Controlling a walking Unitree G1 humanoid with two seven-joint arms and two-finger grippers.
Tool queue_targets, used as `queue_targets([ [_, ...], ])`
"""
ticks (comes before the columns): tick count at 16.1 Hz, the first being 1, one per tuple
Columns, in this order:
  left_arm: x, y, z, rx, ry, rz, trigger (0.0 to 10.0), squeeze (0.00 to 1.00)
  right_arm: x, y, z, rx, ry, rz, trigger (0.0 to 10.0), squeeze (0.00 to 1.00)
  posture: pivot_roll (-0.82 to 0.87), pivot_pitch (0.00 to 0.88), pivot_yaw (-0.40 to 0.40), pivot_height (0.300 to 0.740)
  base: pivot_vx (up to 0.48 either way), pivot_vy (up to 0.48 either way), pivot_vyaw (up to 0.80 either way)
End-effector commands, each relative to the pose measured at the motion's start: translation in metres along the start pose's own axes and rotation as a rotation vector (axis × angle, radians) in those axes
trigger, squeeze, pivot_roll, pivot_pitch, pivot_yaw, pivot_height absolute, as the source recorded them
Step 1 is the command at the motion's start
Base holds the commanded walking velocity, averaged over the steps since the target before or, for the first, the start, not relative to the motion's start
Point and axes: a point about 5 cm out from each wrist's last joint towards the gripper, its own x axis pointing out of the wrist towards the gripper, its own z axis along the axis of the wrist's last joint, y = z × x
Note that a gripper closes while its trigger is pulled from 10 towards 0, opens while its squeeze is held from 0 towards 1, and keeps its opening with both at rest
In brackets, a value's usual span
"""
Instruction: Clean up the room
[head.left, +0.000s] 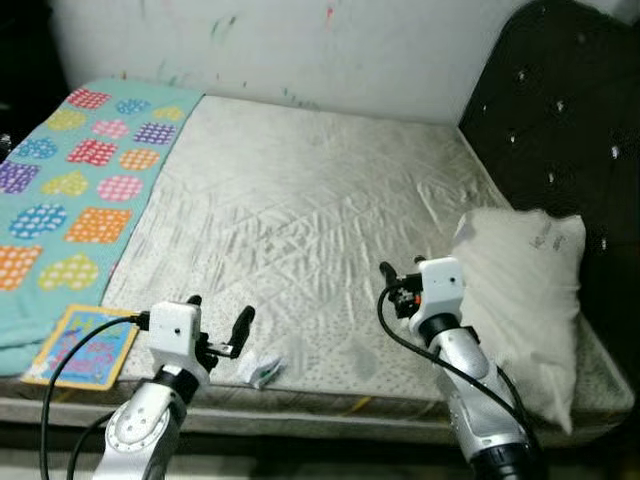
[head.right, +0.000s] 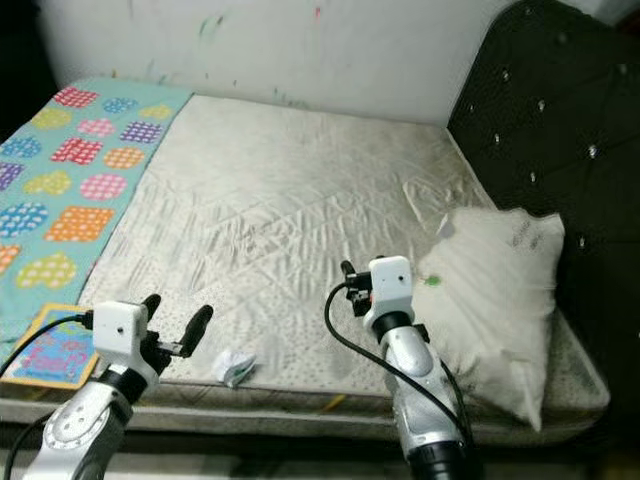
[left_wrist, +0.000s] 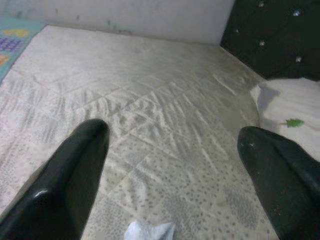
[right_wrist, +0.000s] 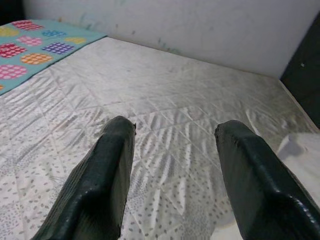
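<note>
One bed (head.left: 300, 200), bare quilted grey-white mattress, against a white wall (head.left: 330, 50) with faint coloured marks. One dark tufted headboard (head.left: 560, 110) at the robot's right.

One teal blanket (head.left: 70, 190) with coloured heart and square patches, over the left part of the mattress. One children's book (head.left: 85, 347) (yellow border, blue cover) flat at the near left corner, just beside the blanket's near edge.

One white pillow (head.left: 520, 300) at the right, near the headboard, reaching to the near edge of the mattress. One small green speck (head.right: 432, 281) on it (too small to identify).

One small crumpled white scrap (head.left: 262, 370), paper or wrapper, near the front edge of the mattress, between the two arms and closer to the left one.

Left gripper (head.left: 218, 325) high over the near left of the mattress, just beside the scrap, not touching it; jaws apart, nothing held. In the left wrist view, two black fingers (left_wrist: 70, 175) spread wide, scrap at the frame's lower edge between them.

Right gripper (right_wrist: 172, 150) over the near right of the mattress, just beside the pillow; jaws apart in the right wrist view, holding nothing, bare mattress between the two fingers (right_wrist: 100, 185).
</note>
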Motion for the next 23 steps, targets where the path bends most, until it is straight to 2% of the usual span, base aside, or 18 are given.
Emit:
queue_targets([
  [1, 0.0, -0.004, 0.002, 0.004, -0.003, -0.022, 10.0, 0.0, 0.0, -0.004, 0.001, 0.003, 0.0, -0.009, 10.0, 0.0, 0.02, 0.052, -0.12, 0.74, 0.0, 0.48, 0.0],
  [4, 0.0, -0.003, 0.002, 0.003, -0.005, -0.016, 10.0, 0.0, 0.0, -0.004, 0.001, 0.003, 0.001, -0.013, 10.0, 0.0, 0.02, 0.061, -0.119, 0.74, 0.0, 0.454, 0.0],
  [12, 0.002, -0.002, 0.008, -0.01, -0.035, -0.033, 10.0, 0.0, 0.003, -0.004, 0.003, 0.002, 0.004, -0.019, 10.0, 0.0, 0.01, 0.081, -0.116, 0.74, 0.0, 0.0, 0.0],
  [20, 0.004, -0.004, 0.015, -0.004, -0.059, -0.039, 10.0, 0.0, 0.005, -0.002, 0.008, -0.006, -0.014, -0.002, 10.0, 0.0, 0.0, 0.116, -0.117, 0.74, 0.319, 0.0, 0.0],
  [23, 0.005, -0.003, 0.013, 0.001, -0.035, -0.029, 10.0, 0.0, 0.006, -0.002, 0.008, -0.007, -0.01, -0.001, 10.0, 0.0, 0.0, 0.115, -0.119, 0.74, 0.257, 0.0, 0.0],
])
